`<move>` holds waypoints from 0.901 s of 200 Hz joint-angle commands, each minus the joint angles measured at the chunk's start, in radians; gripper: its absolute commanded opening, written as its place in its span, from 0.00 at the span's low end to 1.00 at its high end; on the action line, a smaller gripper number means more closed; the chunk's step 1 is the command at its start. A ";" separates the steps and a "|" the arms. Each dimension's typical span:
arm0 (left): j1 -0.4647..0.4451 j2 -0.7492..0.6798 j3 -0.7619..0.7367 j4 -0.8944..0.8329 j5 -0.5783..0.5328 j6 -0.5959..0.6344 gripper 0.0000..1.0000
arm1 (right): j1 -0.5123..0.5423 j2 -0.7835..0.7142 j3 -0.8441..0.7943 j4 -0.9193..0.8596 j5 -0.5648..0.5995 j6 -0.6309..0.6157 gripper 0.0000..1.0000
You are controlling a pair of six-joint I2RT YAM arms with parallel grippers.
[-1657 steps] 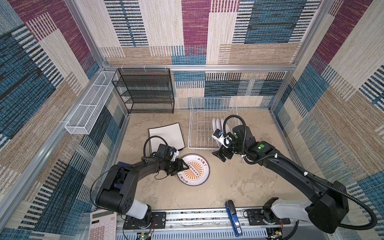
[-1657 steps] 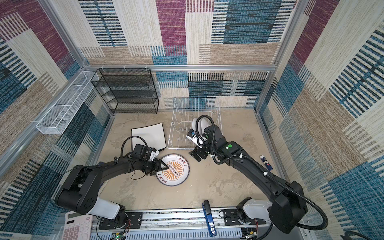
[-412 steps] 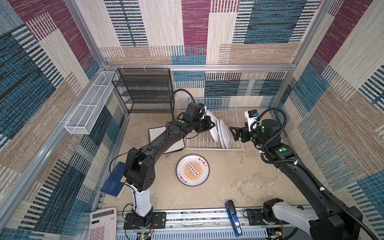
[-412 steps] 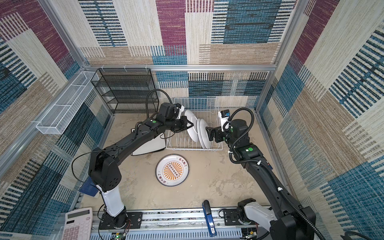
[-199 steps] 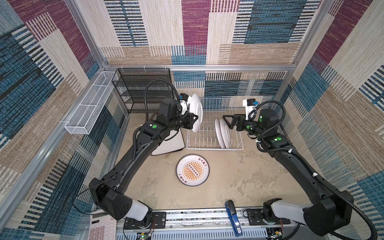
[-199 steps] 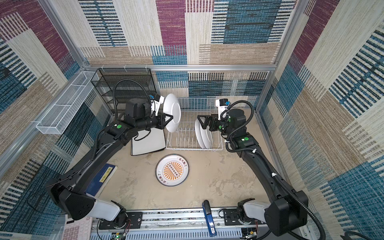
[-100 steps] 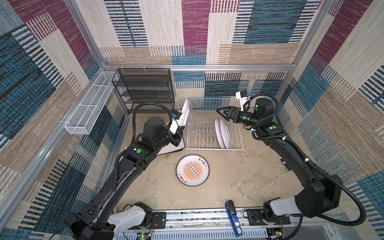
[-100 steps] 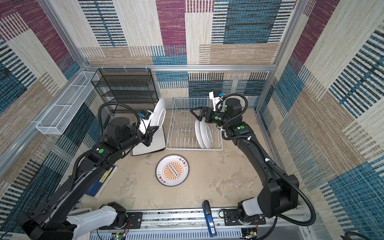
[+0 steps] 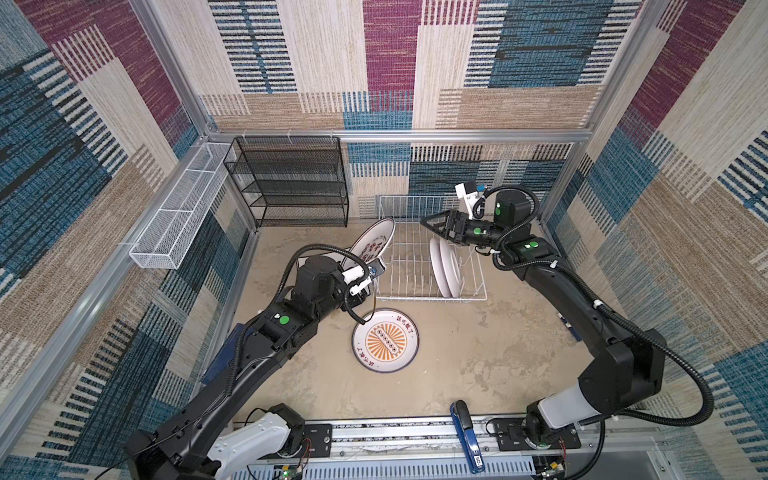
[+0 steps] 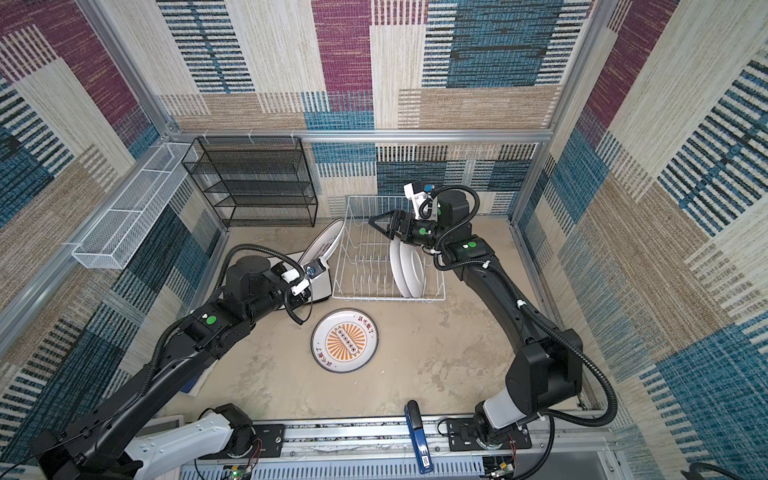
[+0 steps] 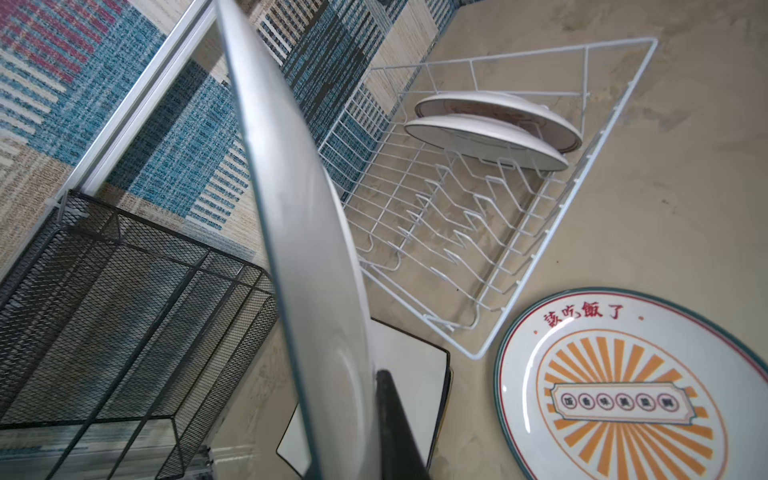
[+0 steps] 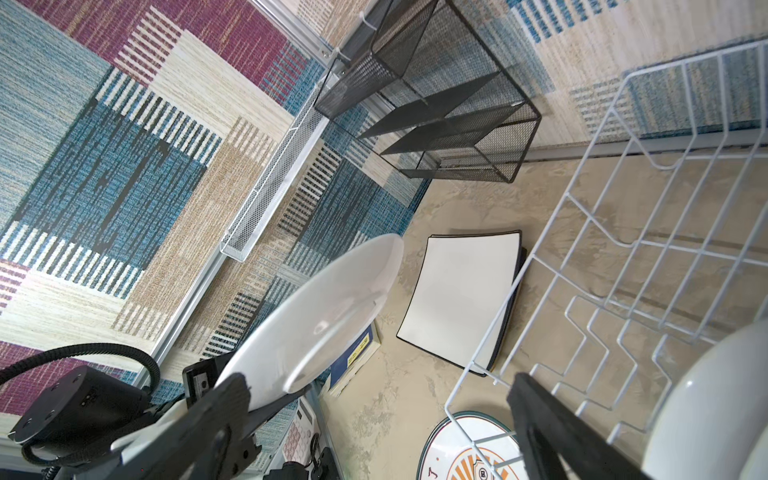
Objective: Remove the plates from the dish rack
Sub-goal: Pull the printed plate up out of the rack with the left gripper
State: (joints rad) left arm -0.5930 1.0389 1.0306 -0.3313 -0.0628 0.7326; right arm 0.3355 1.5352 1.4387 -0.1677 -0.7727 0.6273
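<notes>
My left gripper [image 9: 365, 277] is shut on the rim of a round plate with red characters [image 9: 374, 245], held tilted just left of the white wire dish rack [image 9: 432, 297]. Close up, that held plate [image 11: 303, 249] stands edge-on in the left wrist view, with one finger [image 11: 395, 424] against it. Two round plates [image 9: 446, 266] stand in the rack's right half. My right gripper [image 9: 432, 226] hangs open above them, empty, its fingers [image 12: 224, 407] spread wide. A sunburst plate [image 9: 385, 340] lies flat in front of the rack. Stacked square plates [image 10: 320, 286] lie under the held plate.
A black mesh shelf [image 9: 291, 183] stands at the back left, a long white mesh basket [image 9: 174, 224] hangs on the left wall. A blue stapler [image 9: 465, 432] lies at the front edge. A blue book [image 12: 353, 357] and a calculator [image 12: 299, 428] sit at the left.
My left arm has risen, carrying the round plate out of the rack's right half toward the square plates. My right gripper has swung back over the two racked plates, still open.
</notes>
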 commanded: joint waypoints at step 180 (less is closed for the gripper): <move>-0.130 0.011 -0.243 0.404 -0.289 0.579 0.00 | 0.151 0.219 0.144 -0.227 0.050 -0.009 0.45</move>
State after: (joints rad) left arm -0.7174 1.0401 0.7940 -0.0296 -0.3153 1.2499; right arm 0.4831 1.7477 1.5684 -0.3962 -0.7147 0.6125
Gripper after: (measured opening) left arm 0.105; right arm 0.510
